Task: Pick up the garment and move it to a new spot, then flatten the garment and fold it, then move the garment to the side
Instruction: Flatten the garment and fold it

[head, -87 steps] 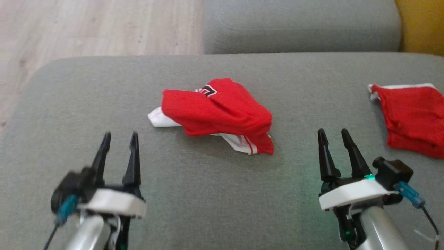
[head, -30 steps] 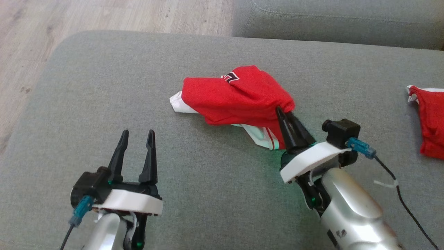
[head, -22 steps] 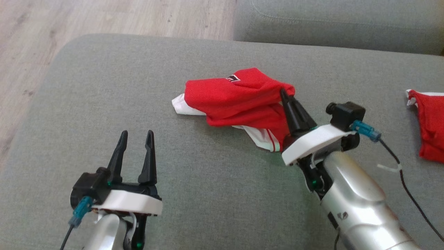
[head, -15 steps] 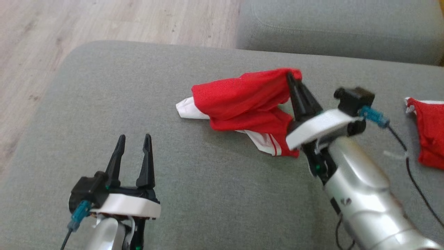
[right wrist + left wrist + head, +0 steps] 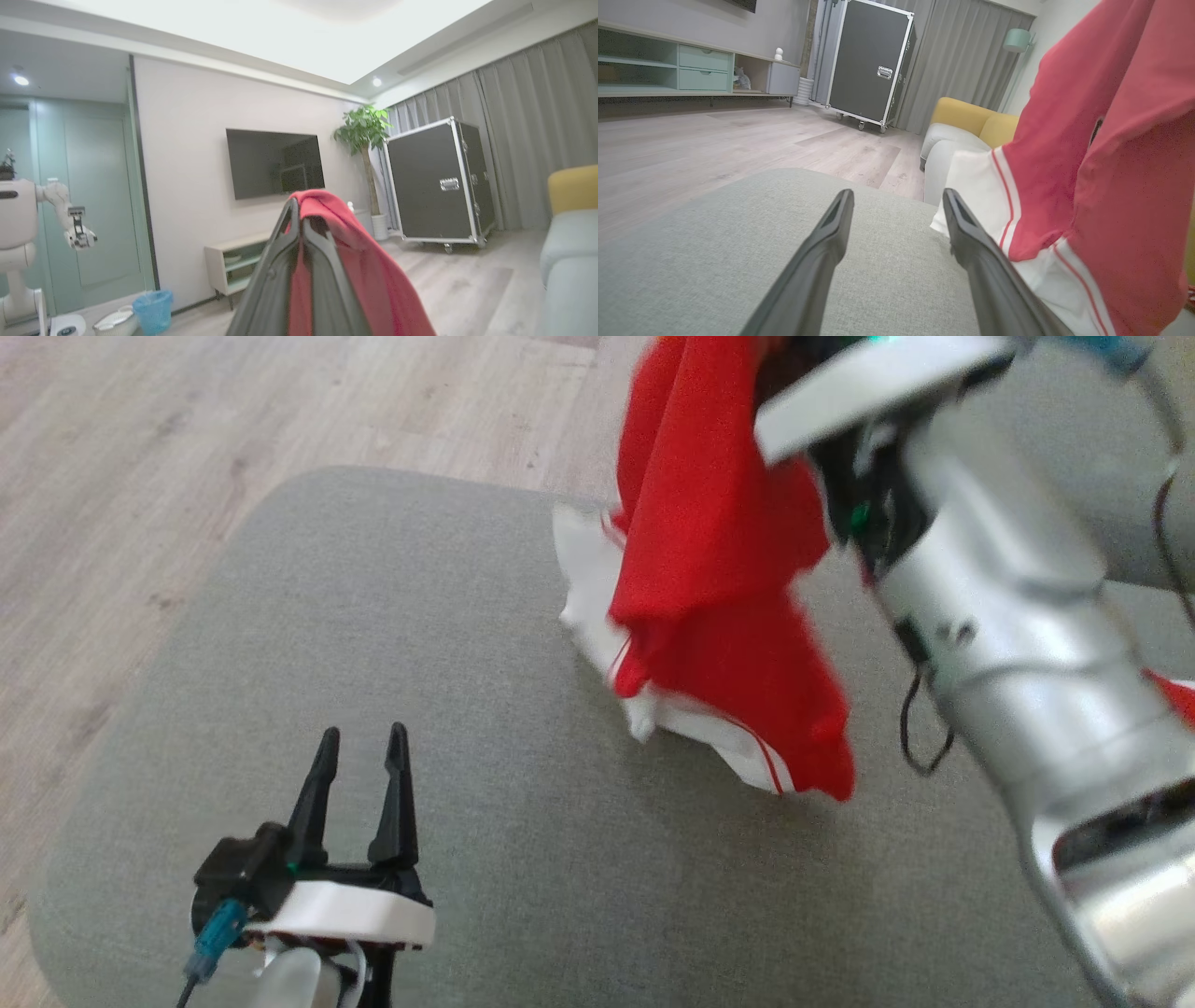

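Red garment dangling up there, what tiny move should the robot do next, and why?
Probably lift a bit higher. The right gripper is shut on the red garment at its top, but its white-trimmed bottom edge hangs low, close to the grey cushion, so it might drag when carried.

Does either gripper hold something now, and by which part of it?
The right gripper is shut on the red garment, pinching a fold of its cloth, from which the rest hangs down. The left gripper is open and holds nothing.
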Controlling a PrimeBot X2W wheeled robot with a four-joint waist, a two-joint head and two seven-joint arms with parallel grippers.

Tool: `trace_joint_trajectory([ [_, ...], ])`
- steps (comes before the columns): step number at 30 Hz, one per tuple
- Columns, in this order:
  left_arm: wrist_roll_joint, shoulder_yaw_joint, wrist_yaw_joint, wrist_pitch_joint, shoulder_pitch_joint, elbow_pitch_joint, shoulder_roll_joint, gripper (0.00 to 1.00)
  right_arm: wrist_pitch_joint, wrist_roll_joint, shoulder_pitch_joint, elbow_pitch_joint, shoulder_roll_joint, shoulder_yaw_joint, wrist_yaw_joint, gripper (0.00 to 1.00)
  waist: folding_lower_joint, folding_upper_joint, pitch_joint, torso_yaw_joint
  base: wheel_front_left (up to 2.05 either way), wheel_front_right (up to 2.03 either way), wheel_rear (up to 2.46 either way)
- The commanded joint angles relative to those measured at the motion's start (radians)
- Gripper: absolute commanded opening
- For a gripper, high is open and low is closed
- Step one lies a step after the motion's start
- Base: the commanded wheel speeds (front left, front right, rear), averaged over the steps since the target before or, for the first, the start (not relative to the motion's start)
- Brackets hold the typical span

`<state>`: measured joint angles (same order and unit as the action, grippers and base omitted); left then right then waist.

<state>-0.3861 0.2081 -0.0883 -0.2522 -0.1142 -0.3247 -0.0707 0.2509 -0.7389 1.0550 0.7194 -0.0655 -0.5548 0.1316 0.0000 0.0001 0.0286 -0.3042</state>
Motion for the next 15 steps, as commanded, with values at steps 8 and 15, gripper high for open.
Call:
trace_joint_trajectory([
  [8,0.008,-0.098,0.011,-0.010,-0.012,0.064,-0.002,1.00,0.011,0.002,0.177,-0.002,0.013,0.088,-0.001,0.00,0.0000,-0.0001,-0.008,0.039,0.00,0.00,0.00],
  [15,0.016,-0.117,0.004,-0.010,-0.024,0.093,0.006,1.00,0.011,0.044,0.043,0.088,-0.141,0.145,-0.001,0.00,0.0000,-0.0001,-0.054,0.120,0.00,0.00,0.00],
])
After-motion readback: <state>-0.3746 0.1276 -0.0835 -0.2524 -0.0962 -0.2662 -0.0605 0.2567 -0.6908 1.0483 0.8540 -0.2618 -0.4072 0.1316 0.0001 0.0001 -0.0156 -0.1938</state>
